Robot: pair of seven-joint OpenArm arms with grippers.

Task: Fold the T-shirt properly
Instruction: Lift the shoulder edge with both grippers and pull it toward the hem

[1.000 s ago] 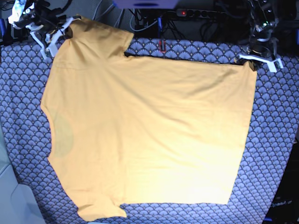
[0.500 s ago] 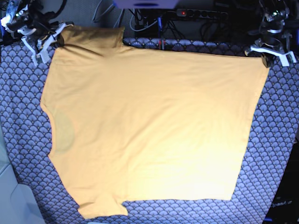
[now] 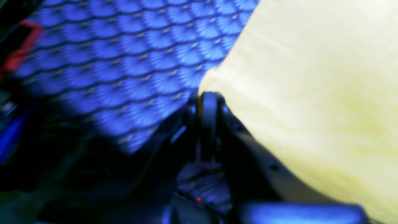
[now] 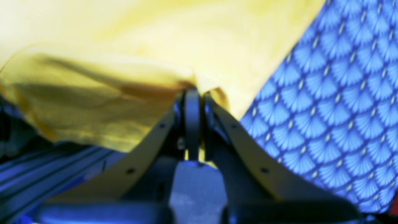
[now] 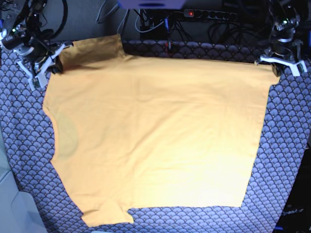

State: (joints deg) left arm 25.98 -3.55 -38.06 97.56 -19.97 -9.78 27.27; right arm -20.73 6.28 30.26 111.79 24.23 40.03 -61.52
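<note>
The yellow-orange T-shirt [image 5: 155, 136] lies spread flat on the blue-grey scale-patterned cloth [image 5: 286, 145], neck at the left, hem at the right. My right gripper [image 5: 48, 65] is shut on the shirt's far left corner by the upper sleeve; in the right wrist view the closed gripper [image 4: 192, 93] pinches bunched yellow fabric [image 4: 93, 93]. My left gripper [image 5: 275, 65] is shut on the far right hem corner; in the left wrist view the closed gripper [image 3: 209, 97] holds the shirt's edge [image 3: 311, 93].
Cables and a power strip [image 5: 209, 14] lie behind the table's far edge. A pale box corner [image 5: 9, 204] sits at the lower left. The patterned cloth shows bare around the shirt at the right and along the front.
Both grippers raised the shirt's far edge slightly. The upper sleeve has unfolded and the far edge now lies straighter.
</note>
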